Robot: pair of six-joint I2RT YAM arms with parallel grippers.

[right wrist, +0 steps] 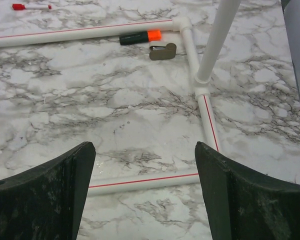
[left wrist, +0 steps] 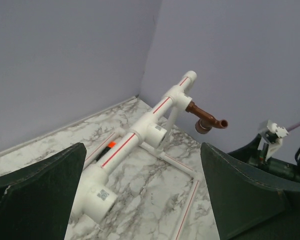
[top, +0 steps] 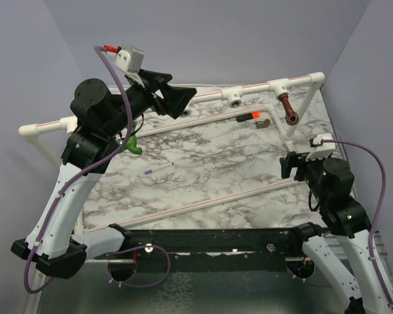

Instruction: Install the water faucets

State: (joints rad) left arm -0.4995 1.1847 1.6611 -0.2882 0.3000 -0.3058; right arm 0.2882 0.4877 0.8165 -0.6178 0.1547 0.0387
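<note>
Table [top: 203,163]: marble-look top, smooth, slight sheen. Pipes [left wrist: 135,142]: white plastic, smooth, semi-gloss, thin red stripe. Brown faucet [left wrist: 205,119]: glossy plastic. Green faucet [top: 133,145]: plastic by look, finish too small to tell. Right gripper [right wrist: 145,195] fingers [right wrist: 45,200]: black, matt, rough w/ pale scuffs; left gripper [left wrist: 142,200] matt black too. Walls [left wrist: 65,60]: matt, even. Bent piece [right wrist: 163,51]: dull grey-brown, material unclear.

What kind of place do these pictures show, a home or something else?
Most likely a robot test cell in a lab, not a home: plain lilac walls close in a marble-patterned tabletop, and a white plastic pipe frame with red stripes carries a dark reddish-brown plastic faucet.
</note>
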